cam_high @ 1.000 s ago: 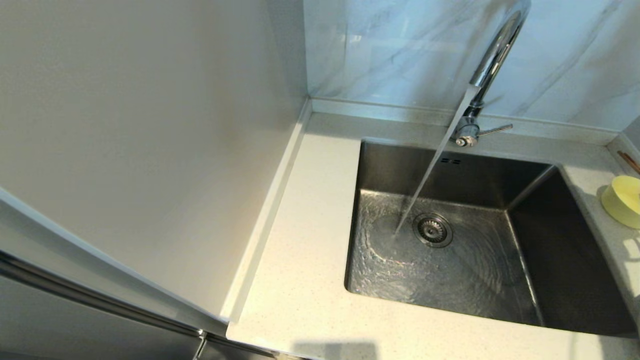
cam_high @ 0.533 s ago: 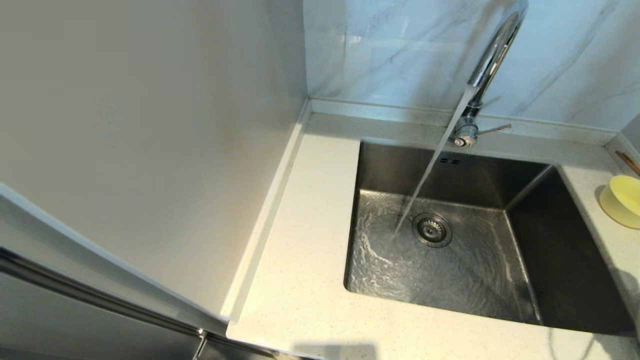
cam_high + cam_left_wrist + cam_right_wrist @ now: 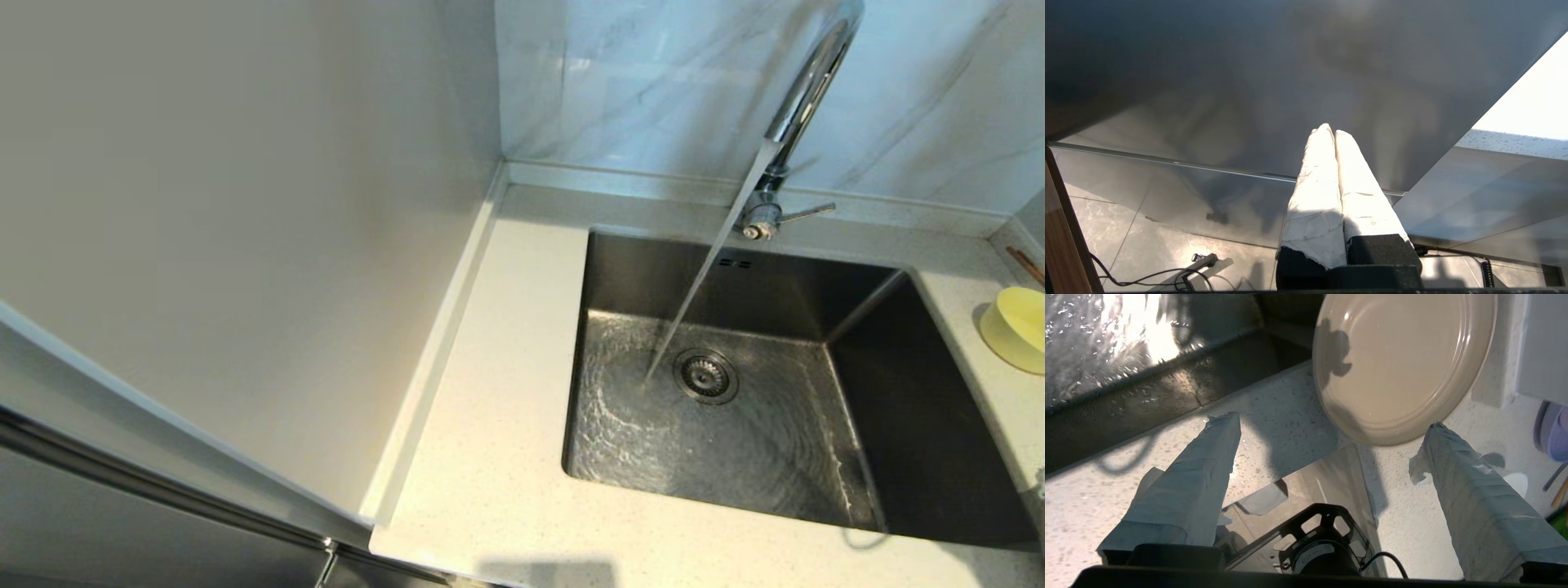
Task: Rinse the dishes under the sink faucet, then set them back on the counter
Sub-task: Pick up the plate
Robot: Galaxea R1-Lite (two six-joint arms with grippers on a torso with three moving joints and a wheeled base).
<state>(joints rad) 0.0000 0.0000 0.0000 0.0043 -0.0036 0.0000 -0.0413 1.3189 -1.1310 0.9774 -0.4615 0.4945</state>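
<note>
1. My right pincer (image 3: 1331,437) hangs over the desk (image 3: 1290,412) with its two taped fingers (image 3: 1208,469) spread wide and nothing between them. The cream plate (image 3: 1396,363) lies on the desk just beyond the fingertips, near the desk's front edge beside the sink (image 3: 735,392); it is not touched.
2. My left pincer (image 3: 1331,132) is parked low and off the desk — its white-wrapped fingers are pressed together, empty, pointing at a grey panel above floor tiles and cables.
3. The faucet (image 3: 804,98) at the back edge of the sink runs; a slanting stream lands beside the drain (image 3: 706,376) and rippling water covers the basin floor.
4. The pale-yellow bowl (image 3: 1016,327) sits on the desk's right strip beside the sink, toward the back right corner. A bit of the brown chopsticks (image 3: 1027,265) shows behind it, close to the raised rim.
5. The head view shows faucet, bowl and chopsticks but neither pincer nor the plate — only the right wrist view shows the plate and my open fingers, while the left wrist view shows none of the dishes.
</note>
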